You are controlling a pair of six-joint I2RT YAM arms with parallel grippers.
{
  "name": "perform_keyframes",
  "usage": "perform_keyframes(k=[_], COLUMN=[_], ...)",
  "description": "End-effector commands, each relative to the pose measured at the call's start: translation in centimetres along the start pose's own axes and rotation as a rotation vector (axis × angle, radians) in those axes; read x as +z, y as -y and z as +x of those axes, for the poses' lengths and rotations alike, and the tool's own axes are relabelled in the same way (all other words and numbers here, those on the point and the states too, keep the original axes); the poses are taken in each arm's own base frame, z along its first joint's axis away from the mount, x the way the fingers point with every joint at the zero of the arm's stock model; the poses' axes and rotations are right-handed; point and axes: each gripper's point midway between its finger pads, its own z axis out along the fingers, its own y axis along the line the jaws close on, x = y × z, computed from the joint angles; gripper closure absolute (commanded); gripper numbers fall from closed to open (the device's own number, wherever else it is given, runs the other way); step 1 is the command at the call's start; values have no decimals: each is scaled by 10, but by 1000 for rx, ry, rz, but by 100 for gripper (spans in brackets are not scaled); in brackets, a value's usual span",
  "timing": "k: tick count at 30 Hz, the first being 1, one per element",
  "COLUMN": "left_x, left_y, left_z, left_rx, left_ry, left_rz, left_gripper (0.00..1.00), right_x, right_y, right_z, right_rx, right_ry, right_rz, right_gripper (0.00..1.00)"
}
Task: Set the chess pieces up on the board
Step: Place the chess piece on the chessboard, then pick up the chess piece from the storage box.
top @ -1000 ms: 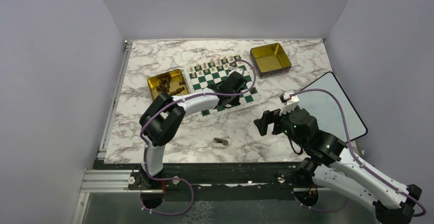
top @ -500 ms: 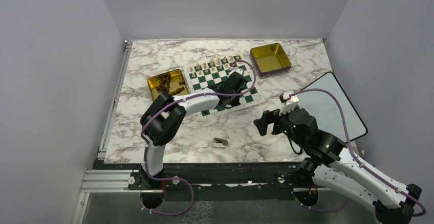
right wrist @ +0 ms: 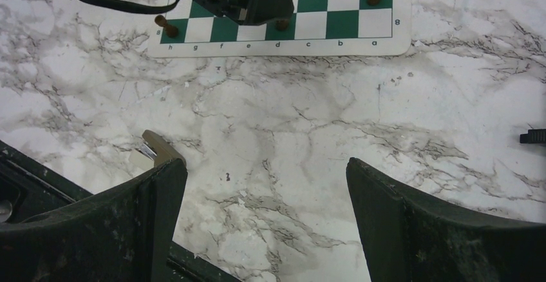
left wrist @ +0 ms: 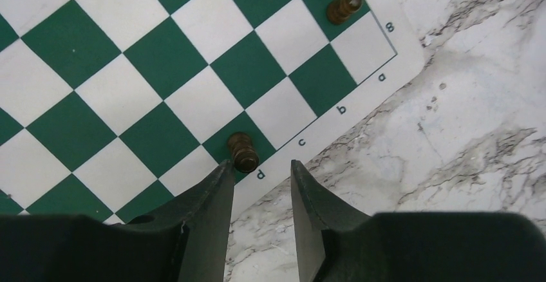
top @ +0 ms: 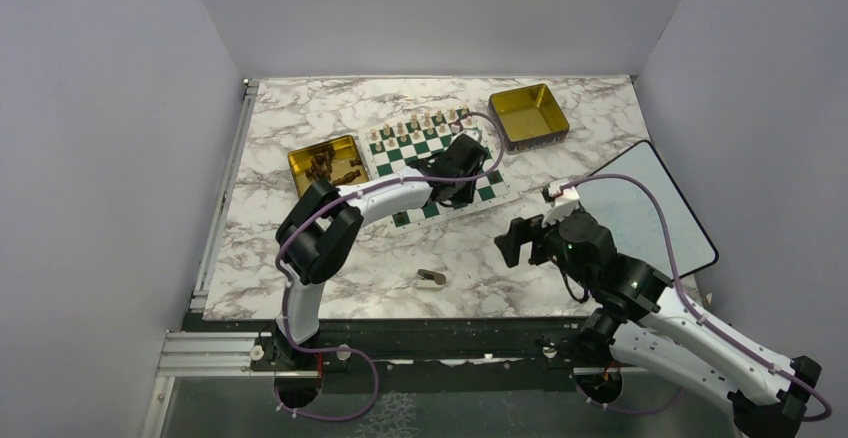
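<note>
Your left gripper (left wrist: 261, 169) hangs low over the lettered edge of the board (left wrist: 161, 56), jaws parted only narrowly, with nothing between them. One dark chess piece (left wrist: 243, 152) stands upright on the green square above the letter d, just beside one fingertip (left wrist: 216, 192); whether they touch cannot be told. A second dark piece (left wrist: 342, 7) stands on a green square in row 7, near the corner. A third dark piece (right wrist: 164, 22) stands upright on the h corner square. More dark pieces (top: 322, 165) sit in the gold tin (top: 298, 172) left of the board. Your right gripper (right wrist: 267, 166) hovers wide open and empty over the marble table (right wrist: 290, 134), well apart from the board.
</note>
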Motion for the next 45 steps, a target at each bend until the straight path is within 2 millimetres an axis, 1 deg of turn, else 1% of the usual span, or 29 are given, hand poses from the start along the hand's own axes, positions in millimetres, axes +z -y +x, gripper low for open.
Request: perform_keyframes(k=[1,5,7,11,13,18,21,24,27,32,37,39,41,45], left_x=[-24,-41,-48,-62,-68,-87,-101,-110,-115,-116,-113,-114,-114,-102], left_y=[21,21,16,-3,-16,-66,-99,-136,-169,-224,-278,-298,-315,-331], left_z=[-27,-43,-51,-64,-68,-79,-86,-88,-88,-82,-63,-58,-57,-59], left_rx=[-3,-15,-23,-40,-42,-83,-119,-150,-182,-230,-277,-294,-297,-321], left_ry=[38,62,74,96,103,130,150,152,152,143,89,82,89,84], left_rz=[71,84,75,47,19,-64,-99,-163,-217,-338,-467,-517,-556,-529], left_gripper=[61,60,60,60,60,60,60,61,63,66,67,68,68,68], right_x=[3,3,3,7,9,13,11,9,7,5,5,5,4,4], right_y=[-3,-2,-1,6,9,12,8,2,5,2,6,7,6,6], right_z=[-3,-6,-7,-5,-4,-1,-2,-7,-11,-15,-14,-16,-18,-17], right_rx=[25,43,50,75,86,114,109,91,110,109,92,86,85,69], right_ry=[20,31,29,27,23,11,-8,-10,9,41,41,41,40,33], right_rz=[-7,5,17,70,95,126,108,80,96,67,83,89,90,87], right_gripper=[0,0,0,0,0,0,0,0,0,1,2,2,2,2])
